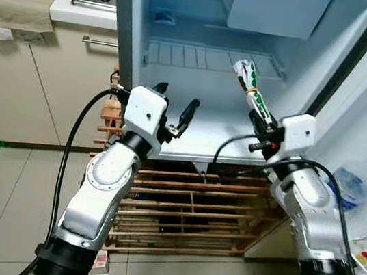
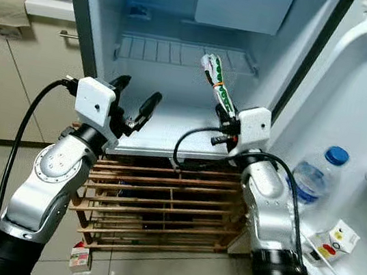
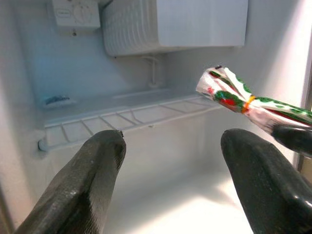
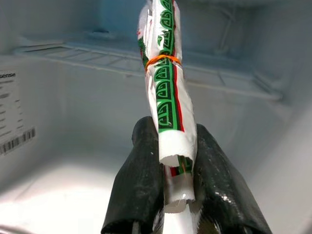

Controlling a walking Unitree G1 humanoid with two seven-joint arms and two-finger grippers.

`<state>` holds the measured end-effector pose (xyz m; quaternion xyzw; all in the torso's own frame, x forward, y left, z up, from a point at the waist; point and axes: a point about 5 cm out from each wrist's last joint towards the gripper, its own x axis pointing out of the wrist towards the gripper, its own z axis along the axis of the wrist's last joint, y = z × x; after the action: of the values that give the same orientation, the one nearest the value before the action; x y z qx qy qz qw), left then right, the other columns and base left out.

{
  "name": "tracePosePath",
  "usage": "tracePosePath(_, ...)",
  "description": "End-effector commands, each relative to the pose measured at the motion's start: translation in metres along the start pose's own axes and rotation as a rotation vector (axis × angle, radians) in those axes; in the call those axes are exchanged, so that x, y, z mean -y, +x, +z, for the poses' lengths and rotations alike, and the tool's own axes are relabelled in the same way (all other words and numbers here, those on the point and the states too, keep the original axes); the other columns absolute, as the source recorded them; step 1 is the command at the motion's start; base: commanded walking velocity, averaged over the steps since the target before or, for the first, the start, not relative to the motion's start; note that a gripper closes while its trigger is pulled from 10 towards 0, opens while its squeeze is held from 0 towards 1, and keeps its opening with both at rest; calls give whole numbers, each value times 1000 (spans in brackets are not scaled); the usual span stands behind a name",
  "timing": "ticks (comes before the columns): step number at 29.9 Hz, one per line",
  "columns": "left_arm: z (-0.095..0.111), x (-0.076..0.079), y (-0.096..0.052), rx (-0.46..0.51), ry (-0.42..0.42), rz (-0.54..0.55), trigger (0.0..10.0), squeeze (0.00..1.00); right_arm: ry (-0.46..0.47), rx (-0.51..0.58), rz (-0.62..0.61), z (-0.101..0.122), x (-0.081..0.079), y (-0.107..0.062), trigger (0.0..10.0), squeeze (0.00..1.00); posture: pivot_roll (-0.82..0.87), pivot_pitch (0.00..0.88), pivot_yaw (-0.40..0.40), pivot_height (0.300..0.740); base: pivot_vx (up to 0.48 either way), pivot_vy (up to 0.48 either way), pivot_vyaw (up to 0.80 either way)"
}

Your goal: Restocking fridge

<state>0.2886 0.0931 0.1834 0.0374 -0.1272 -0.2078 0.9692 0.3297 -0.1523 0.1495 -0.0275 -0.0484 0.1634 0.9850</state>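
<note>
Rolled packet (image 4: 168, 92) upright, clamped between right gripper (image 4: 175, 170) fingers

Cool, even light fills the open fridge (image 1: 209, 58); its floor glares white, and the nearest wrist-view fingers (image 3: 87, 190) blur.

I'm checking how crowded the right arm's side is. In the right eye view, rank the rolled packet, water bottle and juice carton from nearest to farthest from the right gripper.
1. Rolled packet: clamped in the right gripper.
2. Water bottle: on the fridge door shelf, to the robot's right.
3. Juice carton: lower on that door shelf.
</note>
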Motion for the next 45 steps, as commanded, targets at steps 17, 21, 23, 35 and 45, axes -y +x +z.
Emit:
tracePosePath(17,5,6,-44,-66,18,-117,10000,0,297,-135,-65,-22,-29,37,10000,0,47,278,-38,740,0,0,0)
tracePosePath(21,5,14,-51,-81,-1,-132,10000,0,265,-175,-92,-24,-32,48,10000,0,51,308,-36,740,0,0,0)
tracePosePath(23,6,19,-57,-80,-9,-145,10000,0,243,-158,-85,-15,-37,56,10000,0,52,319,-39,740,0,0,0)
tracePosePath(35,2,28,-87,-129,35,-195,10000,0,147,-115,-172,13,-43,86,10000,482,61,360,-62,740,0,0,0)
tracePosePath(45,9,10,-102,-77,89,-43,10000,0,131,-78,-200,28,-38,94,10000,1000,55,359,-67,740,0,0,0)
